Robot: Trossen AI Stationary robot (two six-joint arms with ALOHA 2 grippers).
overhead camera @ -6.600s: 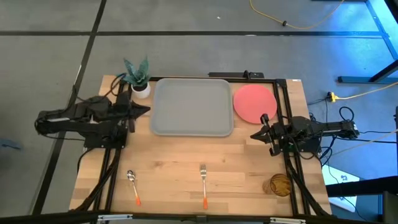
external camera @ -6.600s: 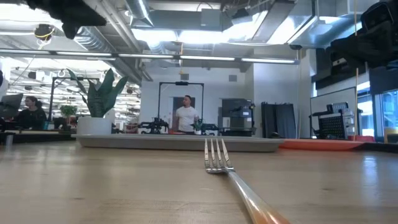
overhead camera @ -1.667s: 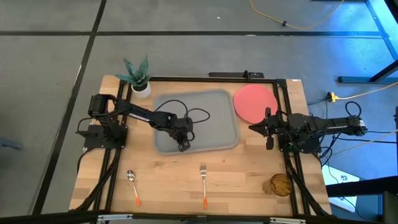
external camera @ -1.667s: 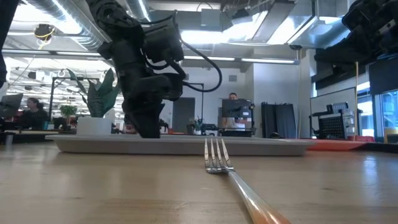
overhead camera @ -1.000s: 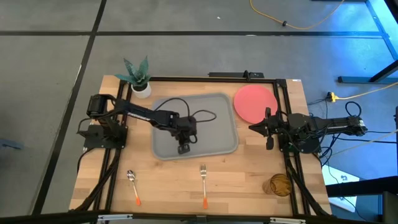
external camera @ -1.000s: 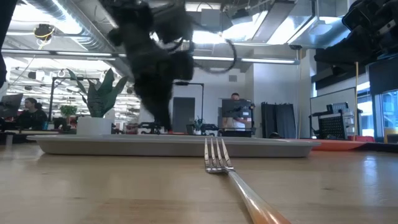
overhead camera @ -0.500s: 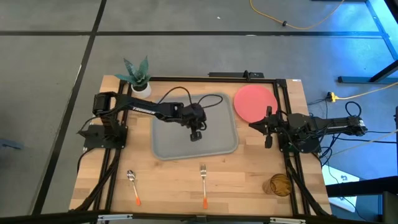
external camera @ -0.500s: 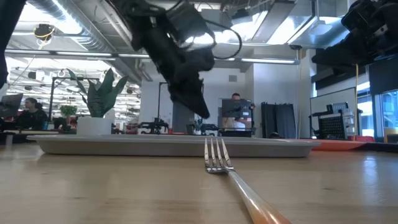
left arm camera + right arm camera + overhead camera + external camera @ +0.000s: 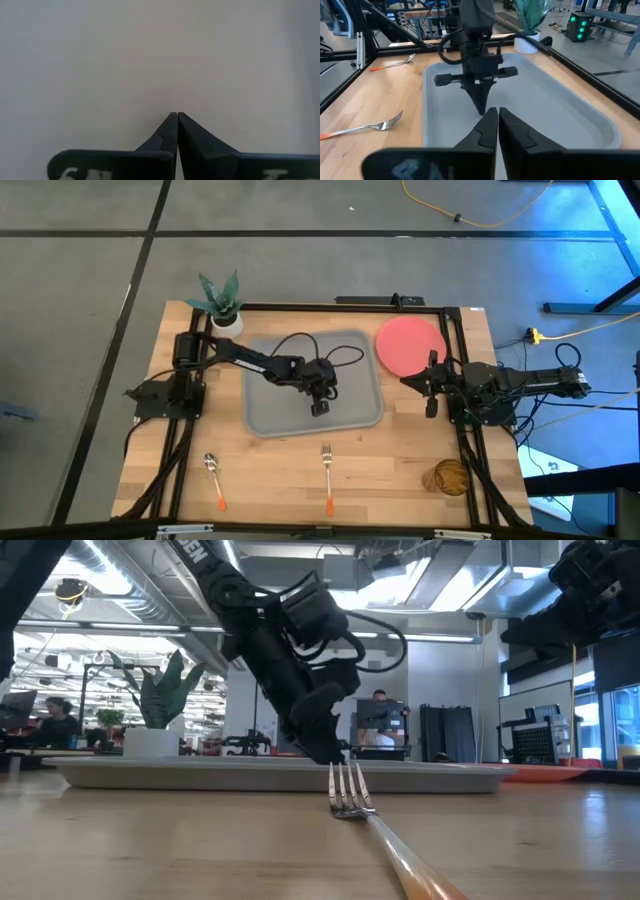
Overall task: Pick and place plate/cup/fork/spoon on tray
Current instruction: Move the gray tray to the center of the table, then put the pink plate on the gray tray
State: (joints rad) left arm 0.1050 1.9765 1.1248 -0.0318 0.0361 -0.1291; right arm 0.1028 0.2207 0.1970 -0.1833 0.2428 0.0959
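Nearest the table's front edge lie the small silver metal fork with an orange handle tip point(image 9: 327, 476) and the small silver metal spoon with a round bowl and orange handle tip point(image 9: 213, 479), both flat on the pale wooden table point(image 9: 400, 460) and well apart from each other. Judged light, stiff and slippery; lying so low, each is best pinched across the narrow neck or handle. The small translucent amber-brown plastic tumbler point(image 9: 451, 476) stands at the front right corner: light, thin-walled, likely to tip or skid (a hold across the rim or body would suit).

Further back, the large grey rectangular plastic tray with rounded corners and a raised rim point(image 9: 360, 412) sits mid-table, smooth, nothing lying in it. The left gripper point(image 9: 319, 406) reaches over the tray's floor, tips together and pointing down close to the surface, holding nothing; whether it touches cannot be told. The left wrist view shows only the closed fingertips point(image 9: 170, 131) against plain grey plastic.

The right gripper point(image 9: 432, 399) waits at the table's right side, just beside the tray, its fingers nearly together and empty.

Beyond it, the flat round coral-red plate point(image 9: 408, 344) lies on the wood, right of the tray's far corner. Judged rigid, light and thin; a grip at its edge is the only purchase. A small potted green plant in a white pot point(image 9: 222, 304) stands at the far left
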